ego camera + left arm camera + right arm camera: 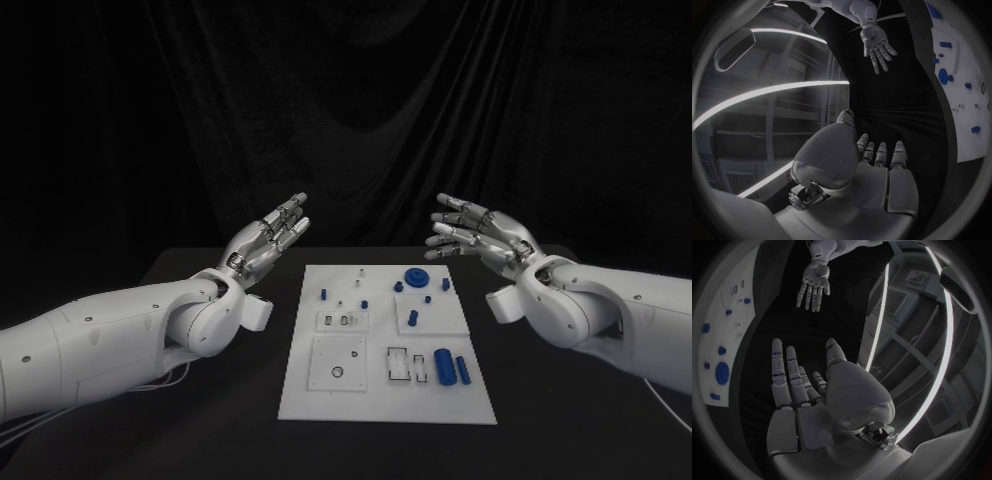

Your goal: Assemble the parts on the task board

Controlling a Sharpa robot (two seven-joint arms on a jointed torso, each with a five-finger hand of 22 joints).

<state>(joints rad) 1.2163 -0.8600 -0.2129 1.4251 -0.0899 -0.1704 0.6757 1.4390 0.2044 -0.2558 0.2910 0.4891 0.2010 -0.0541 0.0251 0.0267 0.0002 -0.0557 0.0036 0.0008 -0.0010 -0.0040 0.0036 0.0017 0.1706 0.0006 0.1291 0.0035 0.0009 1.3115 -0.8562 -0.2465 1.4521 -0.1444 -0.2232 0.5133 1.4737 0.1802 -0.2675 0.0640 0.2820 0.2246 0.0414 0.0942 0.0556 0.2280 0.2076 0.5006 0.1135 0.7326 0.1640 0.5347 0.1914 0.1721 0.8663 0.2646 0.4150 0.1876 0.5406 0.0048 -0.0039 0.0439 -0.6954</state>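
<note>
blue parts (446,369), task board (387,405), apparently some slotted, both robot hands raised

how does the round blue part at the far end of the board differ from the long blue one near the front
The round blue disc-shaped part lies at the white task board's far end; the long blue cylinder part lies near its front right. The disc looks wide and flat, the cylinder narrow and elongated. Both are blue and untouched.

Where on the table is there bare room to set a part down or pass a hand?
Bare black table lies on both sides of the board and along its near edge, under the raised left hand and right hand. The board's far half is crowded with blue parts; its near-left corner is fairly free.
</note>
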